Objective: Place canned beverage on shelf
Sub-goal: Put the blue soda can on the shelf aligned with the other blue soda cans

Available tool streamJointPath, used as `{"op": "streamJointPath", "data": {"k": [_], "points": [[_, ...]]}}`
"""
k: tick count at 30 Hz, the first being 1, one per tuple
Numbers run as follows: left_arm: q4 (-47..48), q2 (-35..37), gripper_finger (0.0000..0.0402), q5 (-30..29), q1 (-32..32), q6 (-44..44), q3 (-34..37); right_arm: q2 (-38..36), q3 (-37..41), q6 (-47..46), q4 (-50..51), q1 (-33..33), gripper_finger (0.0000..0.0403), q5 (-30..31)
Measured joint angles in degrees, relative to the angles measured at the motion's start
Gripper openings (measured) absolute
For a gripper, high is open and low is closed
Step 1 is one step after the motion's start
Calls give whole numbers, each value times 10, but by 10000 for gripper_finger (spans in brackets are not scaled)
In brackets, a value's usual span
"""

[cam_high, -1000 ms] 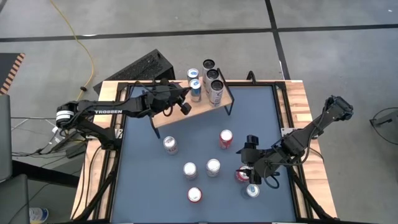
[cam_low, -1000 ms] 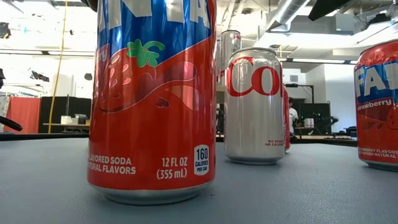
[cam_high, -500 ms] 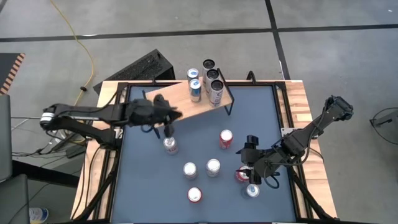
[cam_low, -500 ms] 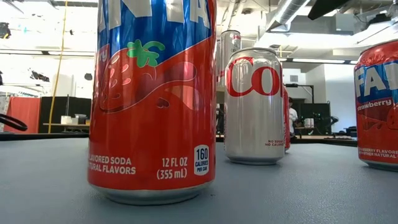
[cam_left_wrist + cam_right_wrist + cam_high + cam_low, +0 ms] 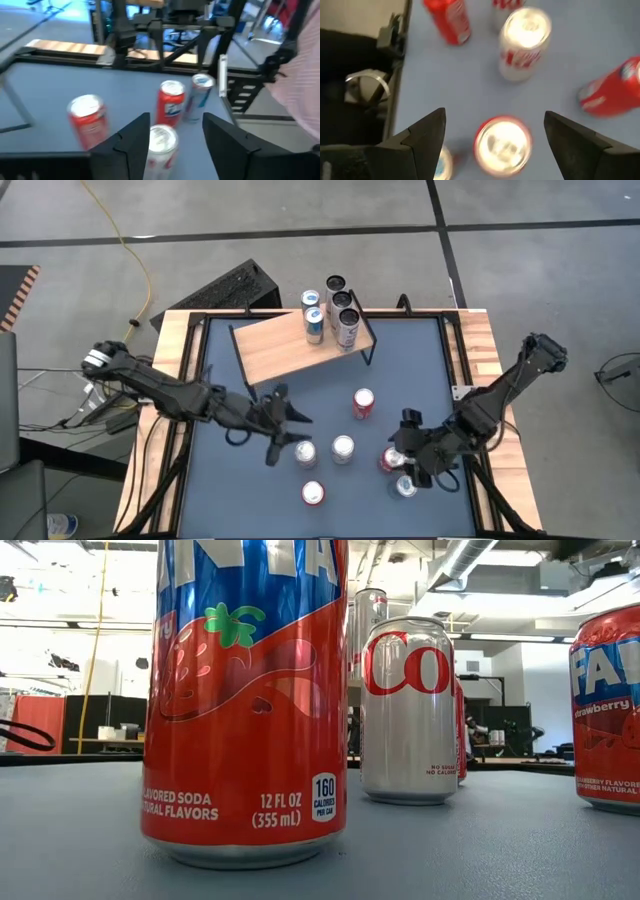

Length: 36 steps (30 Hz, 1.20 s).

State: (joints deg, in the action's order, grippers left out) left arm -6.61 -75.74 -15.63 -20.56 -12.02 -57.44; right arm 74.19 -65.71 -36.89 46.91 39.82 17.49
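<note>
Nearest the front edge of the blue-grey table (image 5: 225,500), a red strawberry soda can (image 5: 313,493) stands upright by itself. Just to its right, the right gripper (image 5: 418,463) hangs over a red can (image 5: 388,461) and a silver-topped can (image 5: 405,486); its fingers are spread wide and grip nothing, with the red can's lid (image 5: 503,145) showing between them.

Further in, the left gripper (image 5: 292,434) reaches high across the table's middle, fingers apart, with a silver cola can (image 5: 305,453) right in front of them and not clamped. A second silver can (image 5: 343,448) stands just beside that one, and another red can (image 5: 363,403) stands a little beyond.

At the far side sits the shelf (image 5: 270,350), a light wooden board on thin black legs. Five cans (image 5: 335,313) stand bunched at its right end; the rest of the board is bare wood.

Around the table lies a grey concrete floor, with a yellow cable (image 5: 128,242) trailing across it.
</note>
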Motion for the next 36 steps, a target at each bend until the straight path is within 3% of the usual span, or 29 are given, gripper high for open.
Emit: {"op": "streamJointPath", "data": {"k": [8,14,18,32,36], "points": [[-1,-84,195,8,-24,-1,-70,0,0,-151,32,107,322,-8],[-2,-96,195,15,-31,25,-99,7,-1,-223,34,162,322,53],[-5,-96,195,15,-33,19,-102,49,0,-251,37,190,322,53],[-4,-96,195,19,-35,17,-102,168,0,-382,38,221,344,68],[-4,-96,195,19,-35,17,-102,167,0,-396,39,230,341,67]]}}
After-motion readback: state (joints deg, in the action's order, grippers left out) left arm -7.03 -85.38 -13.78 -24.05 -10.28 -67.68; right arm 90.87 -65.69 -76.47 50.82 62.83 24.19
